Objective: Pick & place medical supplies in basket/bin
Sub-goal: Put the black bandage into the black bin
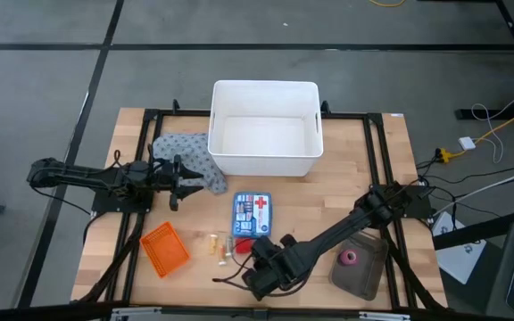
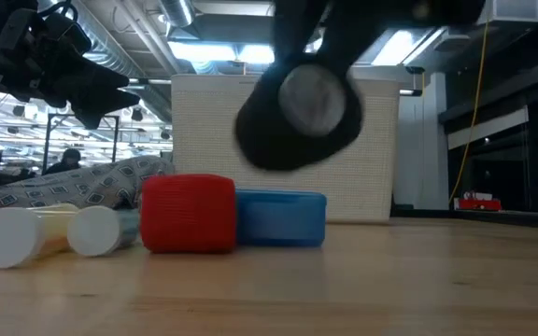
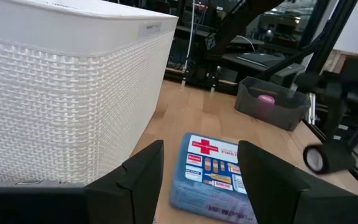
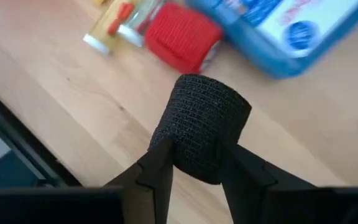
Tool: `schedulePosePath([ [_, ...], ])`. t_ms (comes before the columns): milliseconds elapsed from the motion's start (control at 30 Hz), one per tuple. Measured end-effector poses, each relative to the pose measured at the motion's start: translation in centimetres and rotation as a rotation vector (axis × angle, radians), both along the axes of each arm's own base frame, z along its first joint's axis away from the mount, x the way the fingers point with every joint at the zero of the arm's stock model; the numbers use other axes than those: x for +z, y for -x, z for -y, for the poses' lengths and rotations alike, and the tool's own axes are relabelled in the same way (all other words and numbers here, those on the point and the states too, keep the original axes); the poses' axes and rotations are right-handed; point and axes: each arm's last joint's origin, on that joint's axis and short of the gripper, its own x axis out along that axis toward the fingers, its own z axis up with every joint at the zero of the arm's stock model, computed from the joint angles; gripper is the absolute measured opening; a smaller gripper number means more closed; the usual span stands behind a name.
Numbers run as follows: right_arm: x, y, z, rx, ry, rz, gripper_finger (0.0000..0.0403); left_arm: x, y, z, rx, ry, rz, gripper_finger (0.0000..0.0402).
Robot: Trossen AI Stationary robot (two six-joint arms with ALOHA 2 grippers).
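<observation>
My right gripper [image 4: 196, 155] hangs over the table's near edge, shut on a black tape roll [image 4: 204, 121] that shows lifted in the low view [image 2: 299, 103]. Just beyond it on the wood rest a red tape roll [image 1: 244, 245], small yellowish vials [image 1: 214, 246] and the blue first-aid box [image 1: 252, 214]. The orange basket [image 1: 164, 248] sits at near left. The white bin [image 1: 266, 129] stands at the far middle. My left gripper [image 1: 178, 185] is open, held above the table beside the grey speckled cloth [image 1: 190, 159], which lies against the bin's left corner. My right gripper pinches the black tape roll between its two fingers [image 4: 157, 168], which press on opposite sides of the roll's curved wall [image 4: 194, 149]. The roll is lifted clear of the table, well above the red roll in the low view.
A dark grey tray [image 1: 361, 267] at the near right holds a pink tape roll [image 1: 348, 259]. Black frame rails run along both sides of the table. Bare wood lies between the basket and the vials and to the right of the first-aid box.
</observation>
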Motion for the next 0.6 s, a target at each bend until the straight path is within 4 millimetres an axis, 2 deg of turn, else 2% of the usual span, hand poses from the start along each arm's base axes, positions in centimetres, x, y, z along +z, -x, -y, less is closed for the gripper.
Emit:
schedulePosePath([
  [200, 3.9, 3.2, 0.0, -0.078, 0.058, -0.148, 0.0118, 0.0, 0.0, 0.0, -0.001, 0.000, 0.000, 0.0201],
  [400, 5.6, 5.0, -1.6, -0.062, -0.013, -0.121, 0.0092, 0.0, 0.0, 0.0, -0.018, 0.002, 0.001, 0.0201],
  [600, 5.8, 5.9, -2.6, -0.028, 0.066, -0.053, 0.0067, 0.1, 0.0, 0.1, -0.020, 0.001, 0.006, 0.0201],
])
